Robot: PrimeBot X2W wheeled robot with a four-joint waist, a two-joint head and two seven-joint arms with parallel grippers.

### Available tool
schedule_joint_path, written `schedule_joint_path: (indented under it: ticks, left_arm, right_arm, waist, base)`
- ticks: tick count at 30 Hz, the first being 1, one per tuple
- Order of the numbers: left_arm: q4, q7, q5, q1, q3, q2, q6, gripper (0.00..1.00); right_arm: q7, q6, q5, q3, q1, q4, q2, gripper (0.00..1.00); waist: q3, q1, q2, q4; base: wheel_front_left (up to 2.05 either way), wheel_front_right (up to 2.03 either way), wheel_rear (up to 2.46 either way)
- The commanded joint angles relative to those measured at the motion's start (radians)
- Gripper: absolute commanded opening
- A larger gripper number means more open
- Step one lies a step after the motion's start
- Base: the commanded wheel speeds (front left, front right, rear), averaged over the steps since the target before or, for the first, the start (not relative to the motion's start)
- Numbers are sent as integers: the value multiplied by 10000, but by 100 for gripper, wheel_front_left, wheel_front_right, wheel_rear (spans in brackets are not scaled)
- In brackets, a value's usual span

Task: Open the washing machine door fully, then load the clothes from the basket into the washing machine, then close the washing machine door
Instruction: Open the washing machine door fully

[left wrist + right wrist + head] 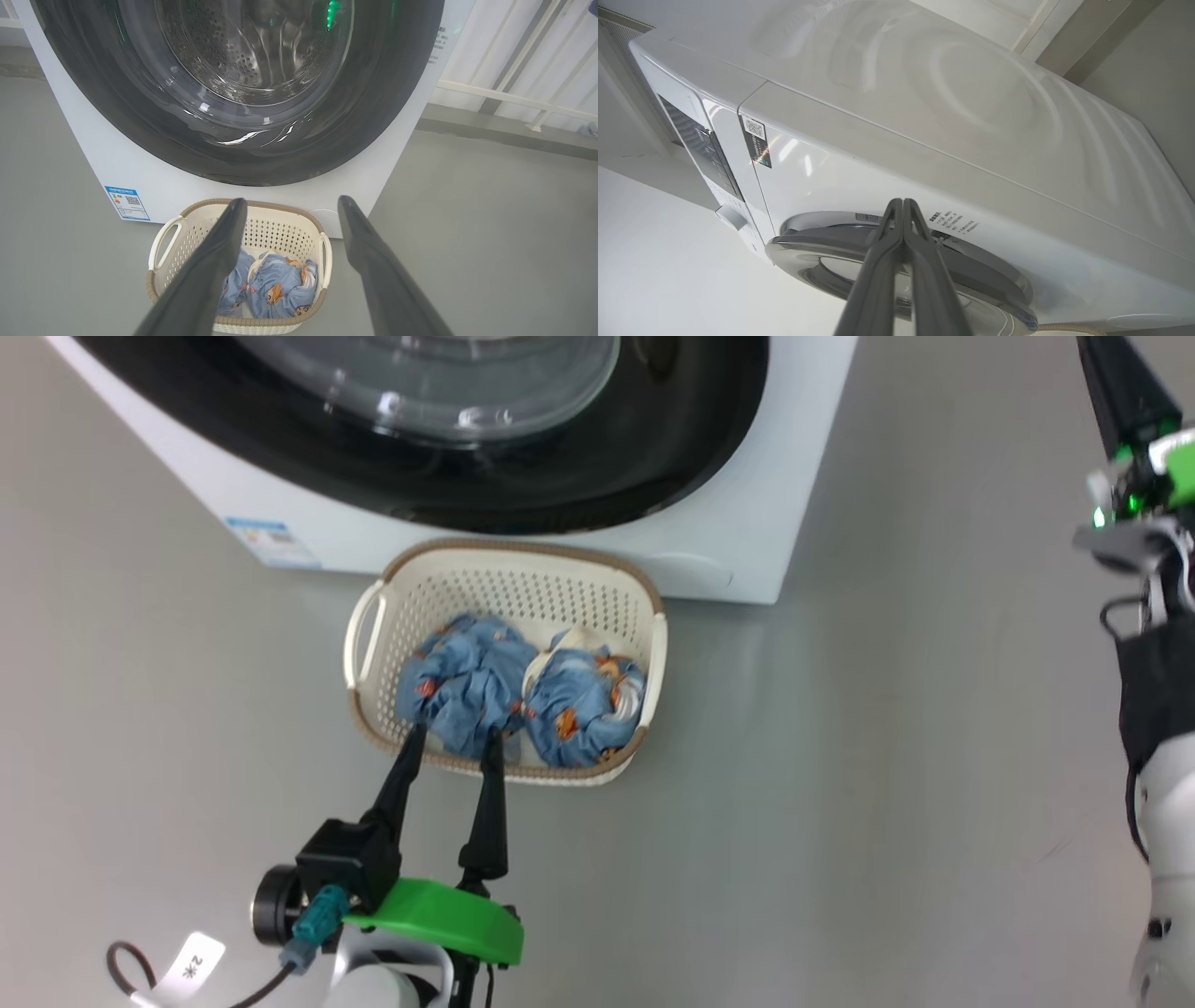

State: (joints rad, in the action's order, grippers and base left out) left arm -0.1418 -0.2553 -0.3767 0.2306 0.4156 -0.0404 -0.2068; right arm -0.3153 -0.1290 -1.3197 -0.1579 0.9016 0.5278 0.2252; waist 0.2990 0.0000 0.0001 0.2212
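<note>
The white washing machine (728, 541) fills the top of the head view, its door (653, 448) a black ring around bulging glass. The door (373, 116) stands slightly ajar, with the steel drum showing through. On the floor just before it stands the cream basket (523, 593) holding two blue bundles of clothes (467, 681). My left gripper (454, 735) is open, its tips over the basket's near rim beside the left bundle, nothing between them. My right gripper (902, 203) is shut and empty, raised near the door's rim (822, 242).
Grey floor (887, 803) spreads out on both sides of the basket. A blue label (127, 203) marks the machine's lower front. A white railing (514, 93) runs behind the machine. My right arm (1158, 709) stands along the head view's right edge.
</note>
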Motion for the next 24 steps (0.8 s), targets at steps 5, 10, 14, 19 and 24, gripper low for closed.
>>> schedule_joint_path:
  ticks: [5,10,14,19,24]
  left_arm:
    - [402,-65,-159,478,-8,-98,-165,100]
    - [399,-65,-287,593,277,-98,-209,100]
    - [468,-65,-416,692,492,-98,-285,100]
    - [535,-65,-594,782,650,-98,-361,100]
    - [633,-65,-735,851,853,-98,-437,100]
  right_arm:
    - [-607,-17,83,489,1126,108,-68,0]
    - [-1116,-17,-89,640,1858,661,-266,0]
    - [-1373,-17,-52,804,2368,1071,-311,0]
    - [-1539,-17,120,1077,2999,1513,-357,0]
    - [-1655,-17,261,1280,3525,1917,-314,0]
  waist:
    - [856,0,-1,586]
    - [1104,0,-1,776]
    - [1304,0,-1,915]
    - [1596,0,-1,1017]
    - [1880,0,-1,1195]
  base:
    - [0,0,0]
    - [0,0,0]
    - [0,0,0]
    - [0,0,0]
    - [0,0,0]
